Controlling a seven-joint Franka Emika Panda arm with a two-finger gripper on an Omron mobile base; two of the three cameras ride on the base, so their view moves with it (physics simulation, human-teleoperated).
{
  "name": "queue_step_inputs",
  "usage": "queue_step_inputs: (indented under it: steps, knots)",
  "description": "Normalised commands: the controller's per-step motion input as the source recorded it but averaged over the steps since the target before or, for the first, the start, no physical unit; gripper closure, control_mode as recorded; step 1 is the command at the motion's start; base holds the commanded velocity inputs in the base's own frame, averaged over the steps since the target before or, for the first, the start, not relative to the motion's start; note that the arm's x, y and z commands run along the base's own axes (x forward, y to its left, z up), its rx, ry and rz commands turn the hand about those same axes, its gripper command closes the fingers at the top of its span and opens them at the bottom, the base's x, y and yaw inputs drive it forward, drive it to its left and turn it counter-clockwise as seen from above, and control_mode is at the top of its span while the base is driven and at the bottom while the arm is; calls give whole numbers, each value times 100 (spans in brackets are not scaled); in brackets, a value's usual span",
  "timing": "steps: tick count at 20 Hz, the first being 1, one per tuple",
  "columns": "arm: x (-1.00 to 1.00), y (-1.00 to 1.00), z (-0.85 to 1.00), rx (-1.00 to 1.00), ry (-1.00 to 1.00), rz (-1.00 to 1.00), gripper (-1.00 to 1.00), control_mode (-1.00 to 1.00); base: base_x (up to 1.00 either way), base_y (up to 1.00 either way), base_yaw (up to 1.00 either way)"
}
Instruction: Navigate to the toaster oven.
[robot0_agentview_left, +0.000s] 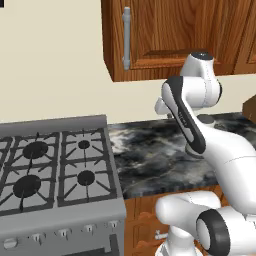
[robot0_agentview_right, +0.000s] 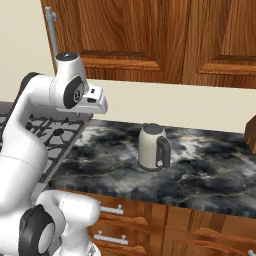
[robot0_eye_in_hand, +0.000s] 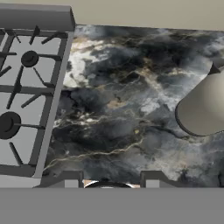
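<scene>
The toaster oven is out of view. My gripper (robot0_eye_in_hand: 111, 183) hangs above the dark marble counter (robot0_eye_in_hand: 122, 109), its two fingertips (robot0_eye_in_hand: 72, 179) apart and nothing between them, so it is open. In the right base view my hand (robot0_agentview_right: 94, 101) is held high over the counter's left end, beside the stove (robot0_agentview_right: 60, 132). The arm is bent and reaches out over the counter.
A grey four-burner stove (robot0_agentview_left: 50, 170) stands left of the counter (robot0_agentview_left: 150, 160). On the counter (robot0_agentview_right: 200, 170) stands a beige kettle (robot0_agentview_right: 152, 147) with a dark handle, its body (robot0_eye_in_hand: 205, 107) at the hand view's right edge. Wooden wall cabinets (robot0_agentview_right: 150, 35) hang above. A brown object (robot0_agentview_right: 251, 132) sits at the far right.
</scene>
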Motion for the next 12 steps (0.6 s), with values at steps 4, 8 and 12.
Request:
queue_step_inputs:
  steps: [4, 8, 12]
  knots:
    - [0, 0, 0, 0, 0, 0, -100, 100, -6, 0, 0]
    - [0, 0, 0, 0, 0, 0, -100, 100, -82, -6, 0]
    - [0, 0, 0, 0, 0, 0, -100, 100, -77, -13, -38]
